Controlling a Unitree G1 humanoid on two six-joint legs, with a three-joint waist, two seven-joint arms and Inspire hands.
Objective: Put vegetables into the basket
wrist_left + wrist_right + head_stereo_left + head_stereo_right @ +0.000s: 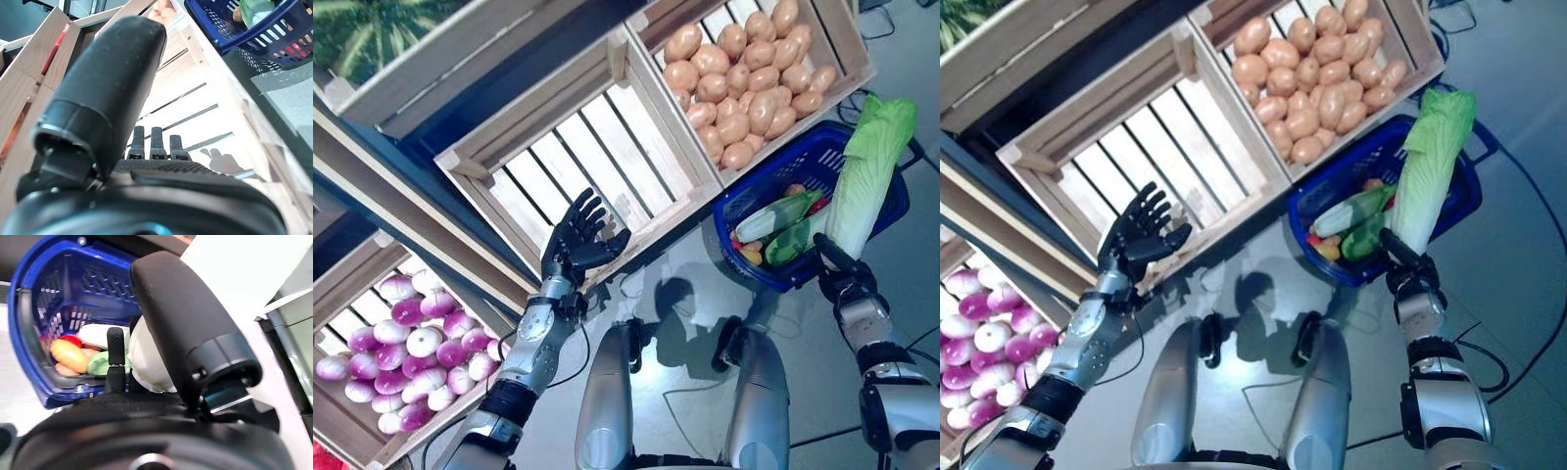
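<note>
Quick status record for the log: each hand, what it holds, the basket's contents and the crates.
right hand: shut on the cabbage, held upright above the basket
left hand: open, empty, raised in front of the empty crate
basket: blue, on the floor, already holding green, red and yellow vegetables
potato crate: full, just behind the basket
turnip crate: purple-white turnips, far left

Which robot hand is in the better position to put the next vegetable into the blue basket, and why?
The right robot hand. It already grips the napa cabbage by its base, directly over the blue basket. The left robot hand is open and empty at the empty crate.
</note>
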